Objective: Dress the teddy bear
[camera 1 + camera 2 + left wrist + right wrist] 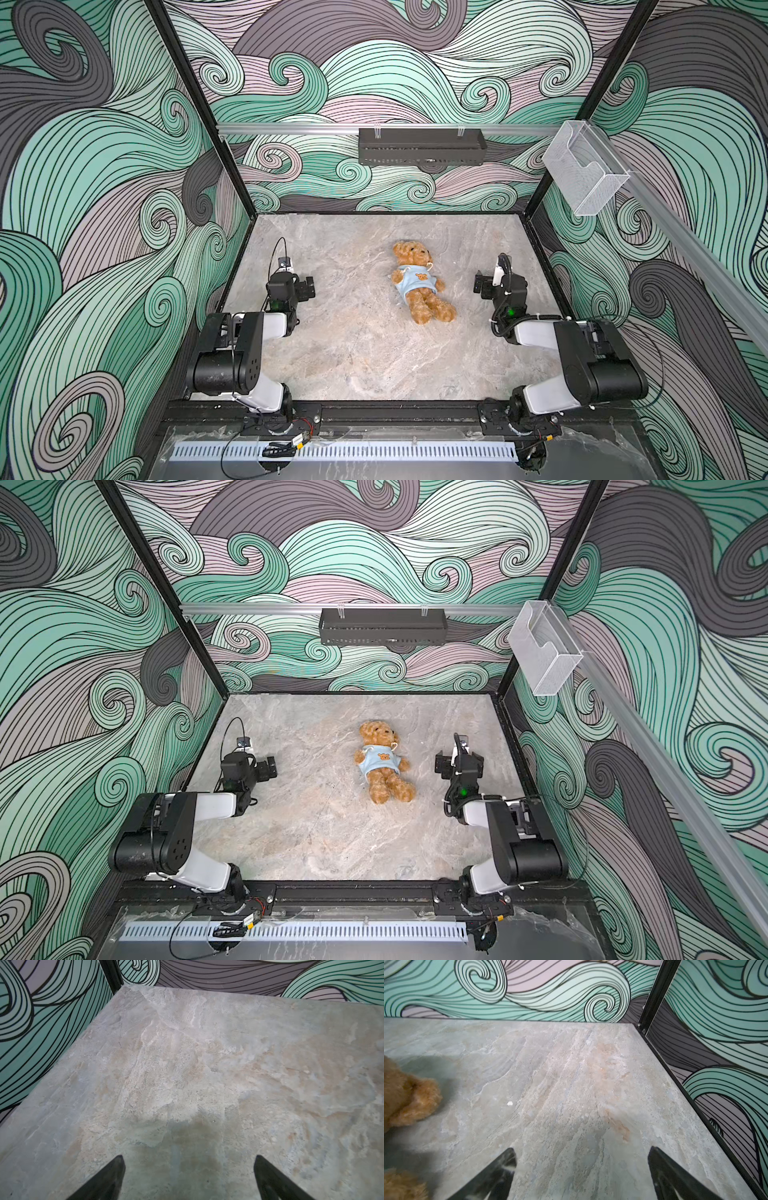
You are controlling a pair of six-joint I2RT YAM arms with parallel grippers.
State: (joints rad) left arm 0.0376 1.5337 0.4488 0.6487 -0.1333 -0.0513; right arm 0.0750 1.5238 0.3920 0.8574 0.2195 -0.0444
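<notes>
The teddy bear (pixel 410 254) (pixel 377 734) lies on its back near the middle of the marble table (pixel 357 353), head toward the back wall. A light blue shirt (pixel 415 286) (pixel 380 762) with a brown bear-face patch covers its torso, and both legs stick out below the hem. My left gripper (pixel 306 286) (pixel 271 766) (pixel 189 1159) hovers open, well left of the bear, over bare table. My right gripper (pixel 480 284) (pixel 441 764) (pixel 582 1151) stands open to the bear's right, with nothing between its fingers. In the right wrist view the bear's fur (pixel 411 1101) shows at the edge.
A black wire tray (pixel 422 146) hangs on the back rail and a white wire-mesh box (pixel 586 166) on the right rail. Patterned walls close the table on three sides. A white slotted duct (pixel 345 451) runs along the front. A small white speck (pixel 509 1103) lies on the table.
</notes>
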